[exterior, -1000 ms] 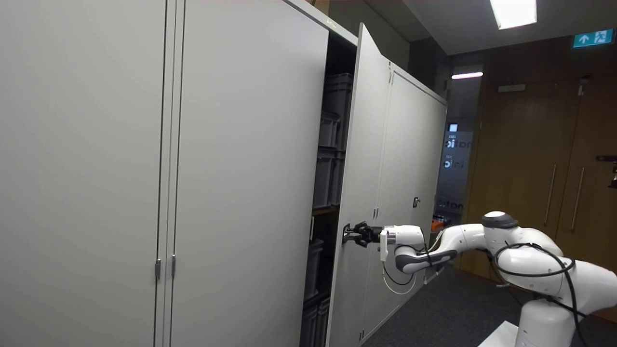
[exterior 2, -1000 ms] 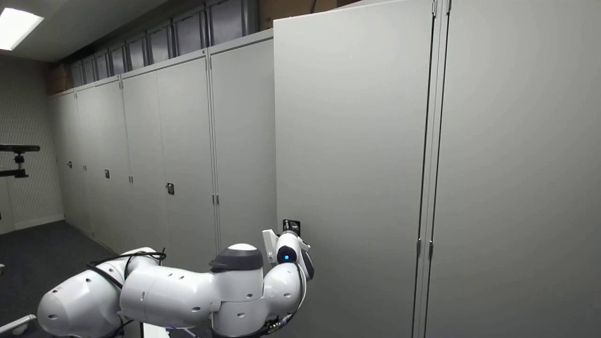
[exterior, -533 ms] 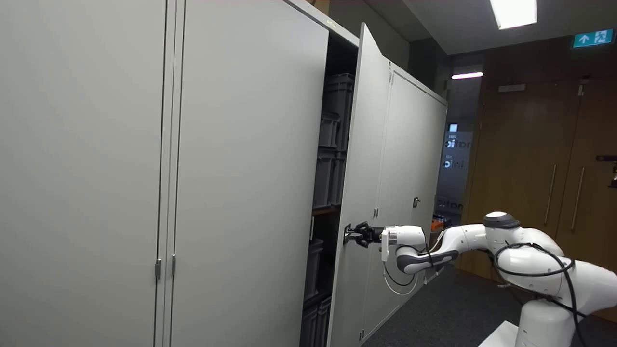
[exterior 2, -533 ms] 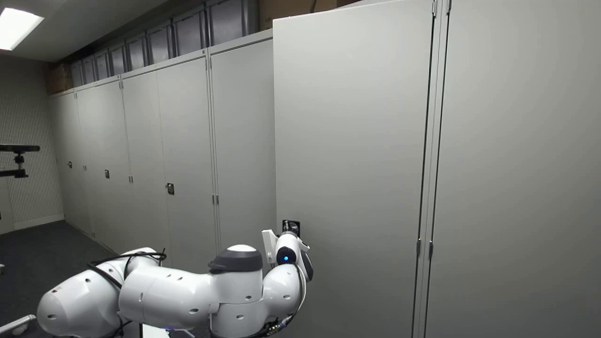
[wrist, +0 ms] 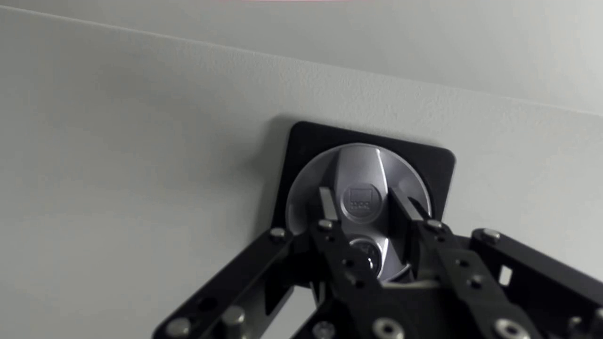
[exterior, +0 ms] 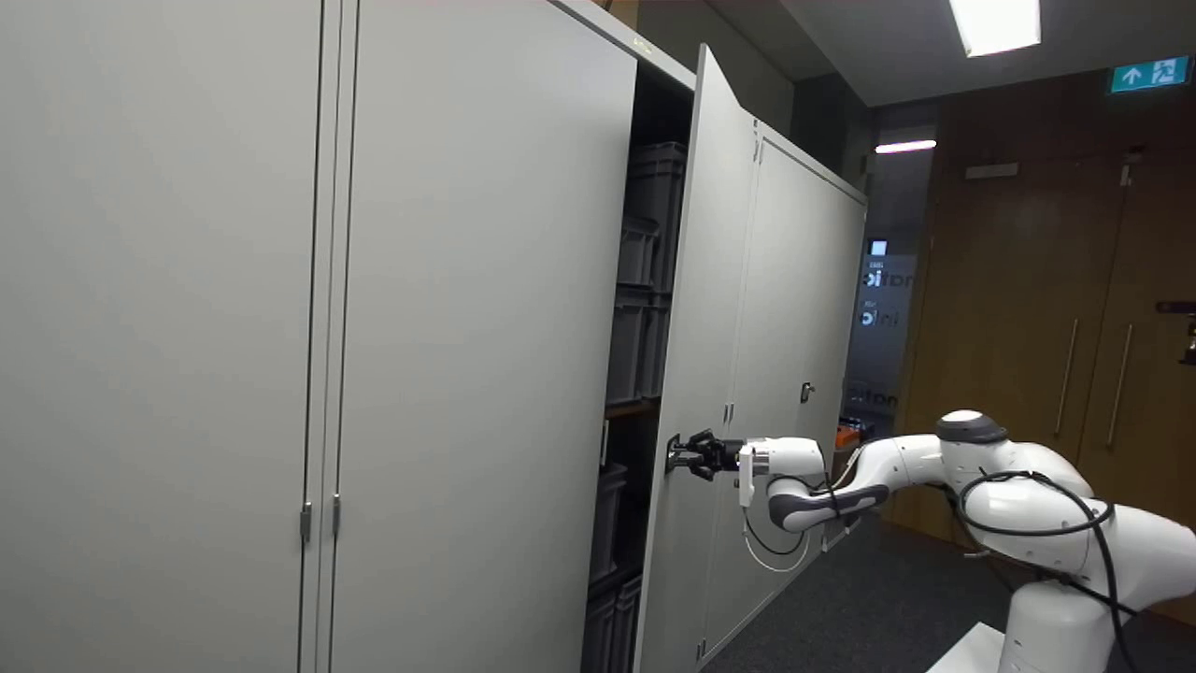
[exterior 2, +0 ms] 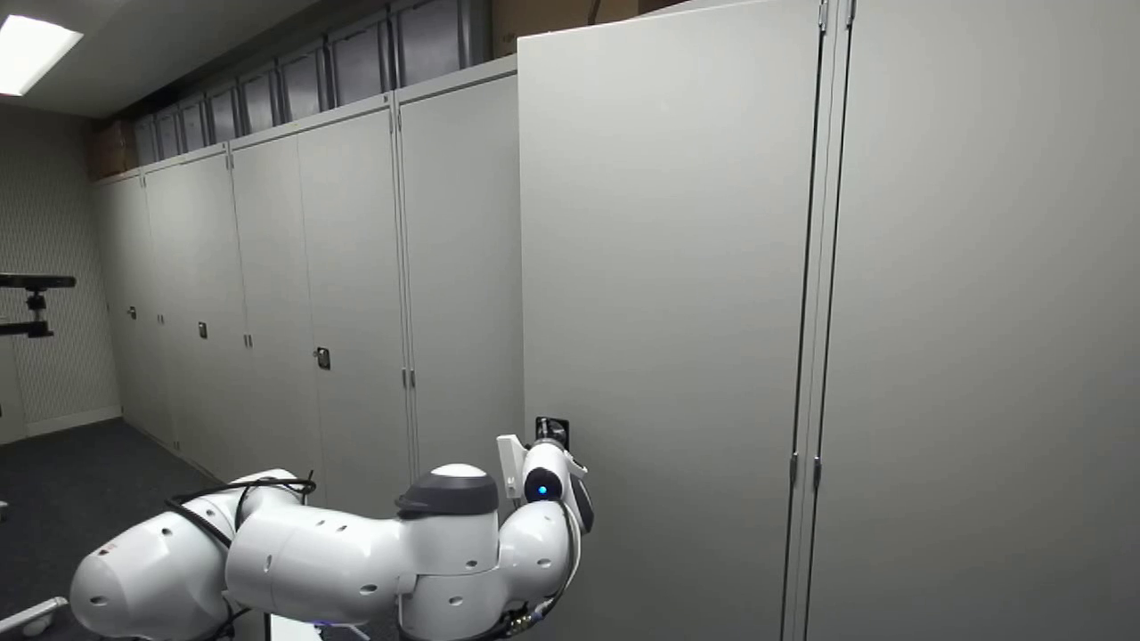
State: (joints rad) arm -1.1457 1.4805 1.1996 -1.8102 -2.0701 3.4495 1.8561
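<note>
My gripper is shut on the grey metal handle of a cabinet door; its fingers stand on both sides of the handle's raised bar. The handle sits in a round recess on a black plate. The light grey door stands ajar in both exterior views. In an exterior view the gripper reaches the handle near the door's free edge. Behind the wrist only part of the black plate shows in an exterior view. The lower part of the handle is partly hidden by the fingers.
Grey bins stand on shelves inside the opening. A closed cabinet door lies beside it, and more closed cabinets run along the wall. A camera on a stand is at an exterior view's edge. Cables hang on the arm.
Between one second and half a second ago the door swung very slightly further open, with my gripper moving along on the handle. Since then nothing has visibly moved.
</note>
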